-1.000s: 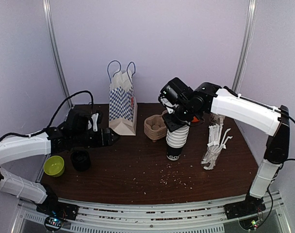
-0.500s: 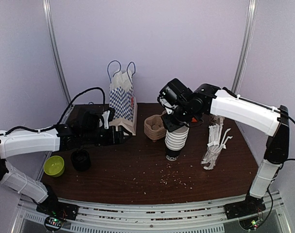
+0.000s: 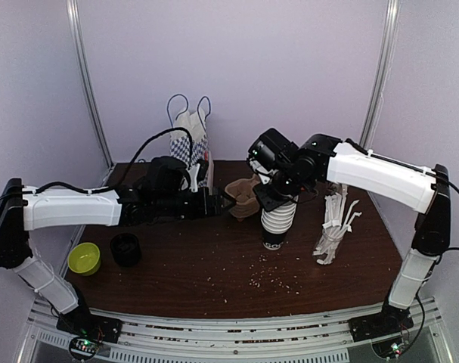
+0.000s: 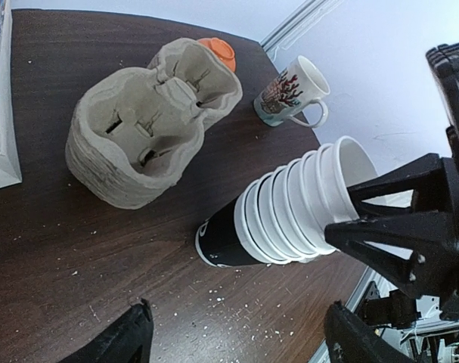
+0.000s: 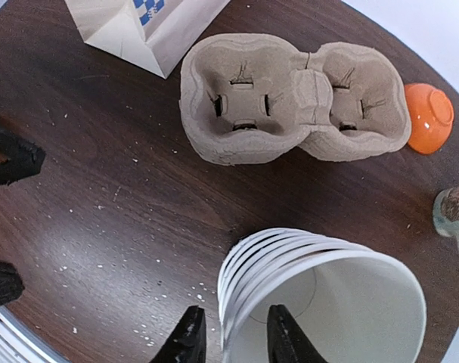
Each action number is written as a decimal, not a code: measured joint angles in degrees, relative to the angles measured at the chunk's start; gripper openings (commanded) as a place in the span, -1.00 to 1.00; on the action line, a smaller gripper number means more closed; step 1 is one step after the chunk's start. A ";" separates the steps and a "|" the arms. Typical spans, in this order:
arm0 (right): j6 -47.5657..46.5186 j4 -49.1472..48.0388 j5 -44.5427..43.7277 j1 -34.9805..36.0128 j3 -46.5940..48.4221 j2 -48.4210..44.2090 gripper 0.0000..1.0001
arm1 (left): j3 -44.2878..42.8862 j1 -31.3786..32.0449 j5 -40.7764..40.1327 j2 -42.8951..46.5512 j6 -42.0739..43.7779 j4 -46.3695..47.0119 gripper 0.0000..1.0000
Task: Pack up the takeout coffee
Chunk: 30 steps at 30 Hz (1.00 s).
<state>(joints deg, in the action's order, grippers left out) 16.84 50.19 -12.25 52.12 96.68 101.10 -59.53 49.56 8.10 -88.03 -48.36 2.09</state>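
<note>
The brown pulp carrier tray (image 3: 243,198) (image 4: 142,136) (image 5: 289,98) lies mid-table with both holes empty. A small dark-topped cup (image 3: 125,249) stands far left, apart from both arms. My left gripper (image 3: 223,204) (image 4: 240,311) is open and holds nothing, high over the table just left of the tray. A stack of nested white cups on a black one (image 3: 277,223) (image 4: 289,208) (image 5: 320,295) stands right of the tray. My right gripper (image 3: 273,198) (image 5: 235,311) straddles the stack's top rim, one finger inside and one outside, with a slight gap at the outer finger.
The checked paper bag (image 3: 190,147) (image 5: 138,23) stands behind the left arm. A glass of wrapped straws (image 3: 333,227) is at the right. A green bowl (image 3: 84,258) sits far left. An orange bowl (image 5: 429,117) and a mug (image 4: 289,94) lie behind the tray. Crumbs dot the table.
My left arm has swept right, from beside the dark cup to the carrier tray. My right gripper has opened from shut and now straddles the stack's rim.
</note>
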 measured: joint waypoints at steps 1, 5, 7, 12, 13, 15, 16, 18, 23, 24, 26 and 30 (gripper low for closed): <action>0.09 0.20 -0.09 0.04 0.00 -0.26 -0.35 | -0.39 0.07 0.13 -0.59 -0.09 0.20 0.62; 0.15 0.87 -0.33 0.15 0.00 -1.84 -0.34 | -1.01 0.28 0.57 -2.29 -0.63 0.87 0.62; 0.15 1.20 -0.42 0.17 0.00 -2.86 -0.34 | -1.01 0.31 0.72 -2.40 -0.74 0.90 0.62; 0.11 2.10 -0.68 0.22 0.00 -4.59 -0.37 | -1.03 0.33 1.05 -2.40 -0.92 1.14 0.62; 0.09 2.12 -0.70 0.22 0.00 -4.66 -0.37 | -1.07 0.33 1.11 -2.43 -0.94 1.16 0.62; 0.07 2.14 -0.70 0.22 -0.24 -4.66 -0.38 | -1.42 0.39 1.18 -2.67 -1.03 1.25 0.63; 0.07 2.16 -0.68 0.22 -0.48 -4.66 -0.38 | -1.73 0.44 1.20 -2.86 -1.03 1.25 0.63; 0.02 2.25 -0.63 0.22 -0.87 -4.66 -0.39 | -2.49 0.59 1.31 -3.39 -1.05 1.36 0.64; -0.15 2.21 -0.50 0.24 -1.22 -4.66 -0.56 | -3.45 1.20 1.66 -4.35 -1.05 1.42 0.64; -0.17 2.21 -0.50 0.24 -1.22 -4.66 -0.58 | -3.65 1.31 1.79 -4.63 -1.05 1.42 0.64; -0.17 2.21 -0.52 0.24 -1.29 -4.66 -0.55 | -3.93 1.46 1.95 -5.22 -1.05 1.49 0.64; -0.17 2.19 -0.35 0.26 -1.33 -4.66 -0.33 | -4.02 1.57 2.19 -5.90 -1.05 1.44 0.67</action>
<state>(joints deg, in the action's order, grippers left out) 16.67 52.38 -12.60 52.38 95.35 96.44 -63.55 51.13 10.28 -93.93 -49.41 3.53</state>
